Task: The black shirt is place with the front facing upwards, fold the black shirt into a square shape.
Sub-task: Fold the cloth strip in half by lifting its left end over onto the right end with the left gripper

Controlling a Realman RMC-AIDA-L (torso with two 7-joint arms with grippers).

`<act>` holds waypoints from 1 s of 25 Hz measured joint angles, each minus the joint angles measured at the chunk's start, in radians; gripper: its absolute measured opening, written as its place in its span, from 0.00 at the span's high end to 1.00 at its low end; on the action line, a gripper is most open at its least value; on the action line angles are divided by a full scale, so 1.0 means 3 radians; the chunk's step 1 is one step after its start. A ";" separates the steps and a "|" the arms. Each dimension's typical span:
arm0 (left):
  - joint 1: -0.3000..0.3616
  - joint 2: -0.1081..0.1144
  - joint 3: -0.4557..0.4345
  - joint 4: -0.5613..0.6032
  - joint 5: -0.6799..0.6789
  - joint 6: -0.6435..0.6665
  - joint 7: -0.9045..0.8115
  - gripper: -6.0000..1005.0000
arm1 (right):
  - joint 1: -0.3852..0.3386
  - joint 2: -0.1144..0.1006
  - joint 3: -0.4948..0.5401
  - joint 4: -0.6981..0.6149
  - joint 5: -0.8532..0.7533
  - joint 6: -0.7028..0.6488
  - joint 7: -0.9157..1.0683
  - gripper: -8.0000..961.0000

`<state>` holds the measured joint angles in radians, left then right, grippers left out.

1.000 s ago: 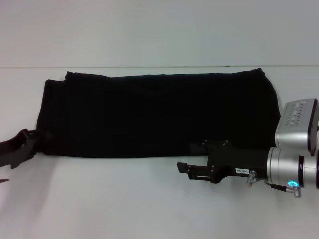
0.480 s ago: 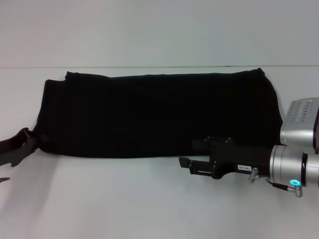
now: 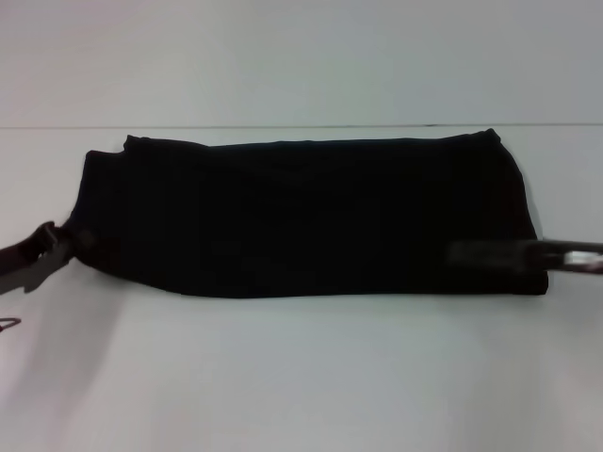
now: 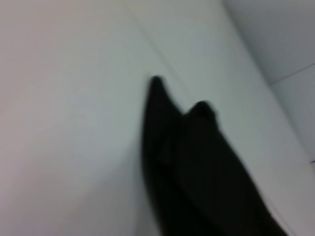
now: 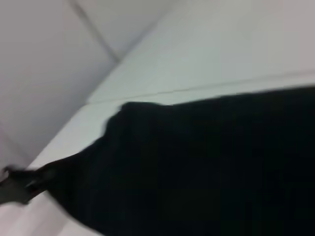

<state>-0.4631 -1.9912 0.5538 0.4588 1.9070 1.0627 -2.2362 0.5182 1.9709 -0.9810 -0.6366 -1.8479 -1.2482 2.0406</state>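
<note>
Black shirt [image 3: 311, 221] lies flat on the white desk [image 3: 301, 377], already folded into a long band running side to side, lettering not showing. Left gripper [image 3: 42, 254] sits at the shirt's left end, touching the near-left corner; its fingers are closed, pinching cloth. Right gripper [image 3: 490, 254] is low over the shirt's right end, near the near-right corner, smeared in the head view; its finger state cannot be told. Risks, as judgement: if only the top layer gets caught at either end, the band peels apart on lifting and the fold comes out uneven; uneven lift between the two ends would skew the edge, no square; dragging could bunch the lower layers. Left wrist view shows a pointed shirt corner [image 4: 157, 86] lying loose against the desk, which could flop. Nothing else near the shirt, nothing blocking either arm.
</note>
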 joint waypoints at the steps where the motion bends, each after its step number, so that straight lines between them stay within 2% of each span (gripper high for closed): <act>1: 0.0004 0.0000 0.0000 0.0000 -0.0040 0.0019 0.0044 0.97 | 0.0005 -0.0075 0.0060 -0.0062 -0.0162 -0.0065 0.0401 0.23; 3: 0.0010 0.0008 -0.0001 0.0000 -0.0089 0.0049 0.0130 0.97 | 0.0085 -0.0208 0.0276 -0.0110 -0.0594 -0.0217 0.1078 0.23; 4: 0.0010 0.0011 0.0000 0.0000 -0.0093 0.0059 0.0159 0.97 | 0.0142 -0.0252 0.0404 -0.0122 -0.0809 -0.0295 0.1297 0.23; 6: 0.0005 0.0014 -0.0001 0.0002 -0.0098 0.0089 0.0223 0.97 | 0.0267 -0.0294 0.0735 -0.0209 -0.1324 -0.0489 0.1589 0.23; 9: 0.0003 0.0013 0.0000 0.0004 -0.0152 0.0127 0.0306 0.97 | 0.0444 -0.0286 0.1075 -0.0377 -0.1995 -0.0726 0.1792 0.24; 14: 0.0006 0.0010 0.0000 0.0005 -0.0226 0.0168 0.0395 0.97 | 0.0666 -0.0238 0.1079 -0.0406 -0.2523 -0.0716 0.1940 0.23; 25: -0.0014 0.0005 0.0000 0.0004 -0.0239 0.0166 0.0405 0.97 | 0.0840 -0.0128 0.0946 -0.0082 -0.2669 -0.0215 0.1925 0.23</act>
<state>-0.4673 -1.9898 0.5538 0.4601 1.8351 1.1124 -2.1148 0.7702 1.9326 -0.6974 -0.6612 -2.6486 -1.3126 2.6182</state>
